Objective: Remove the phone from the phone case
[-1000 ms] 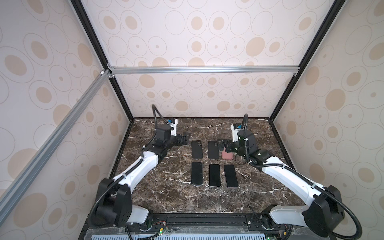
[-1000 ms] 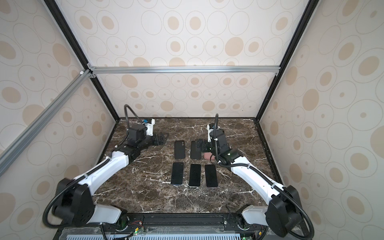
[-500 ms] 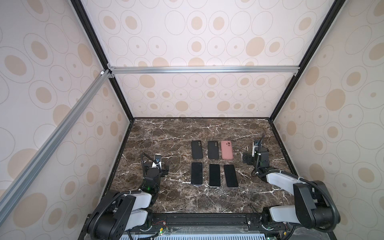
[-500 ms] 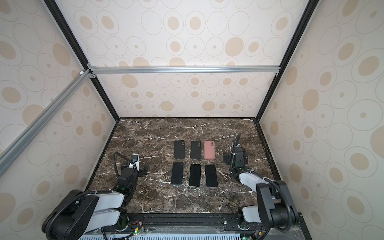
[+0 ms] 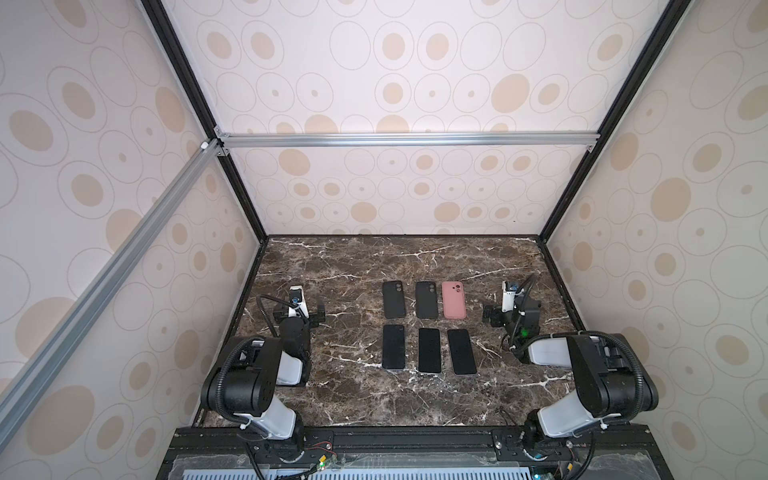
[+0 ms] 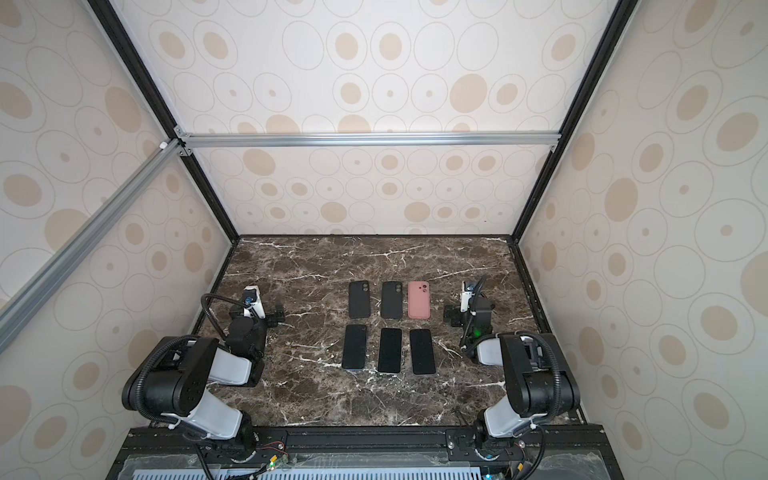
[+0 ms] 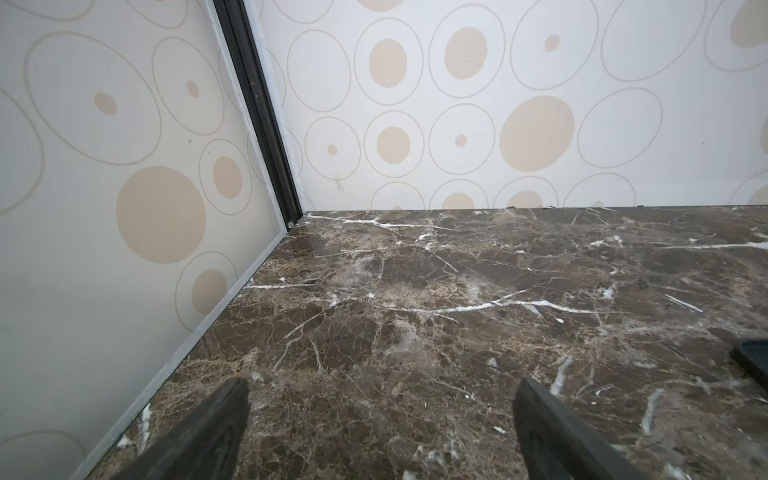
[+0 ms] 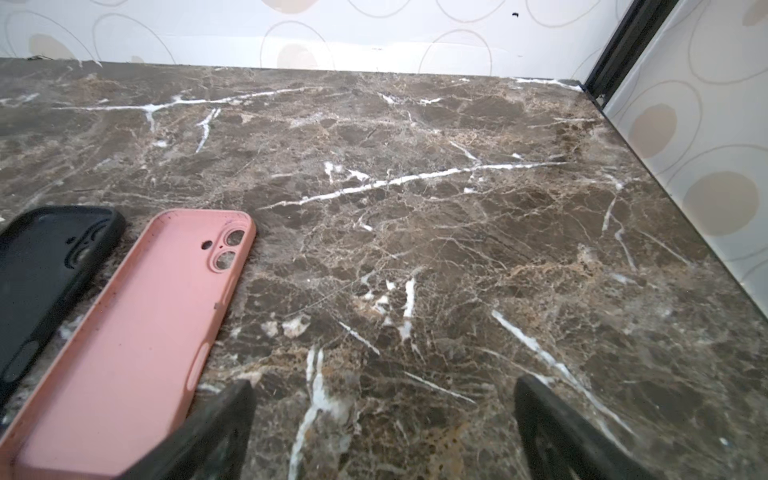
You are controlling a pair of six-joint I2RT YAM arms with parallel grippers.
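Note:
Three phone cases lie in the far row in both top views: two black cases point(image 5: 393, 299) point(image 5: 427, 300) and a pink case point(image 5: 454, 300). The pink case point(image 8: 137, 332) lies with its hollow side up and nothing in it, and marble shows through its camera holes. Three dark phones point(image 5: 393, 347) point(image 5: 429, 350) point(image 5: 461, 351) lie bare in the near row. My left gripper point(image 5: 300, 318) point(image 7: 380, 415) is open and empty, low over the marble at the left. At the right, beside the pink case, my right gripper point(image 5: 512, 316) point(image 8: 382, 415) is open over bare marble.
Both arms are folded back near the front rail point(image 5: 415, 436). The side walls point(image 7: 124, 249) point(image 8: 706, 166) stand close to each gripper. A black case point(image 8: 45, 270) lies beside the pink one. A dark edge point(image 7: 752, 361) shows at the border of the left wrist view.
Both arms have drawn back from the far row of cases to folded poses at the left and right sides. The right gripper has left the pink case, which lies flat.

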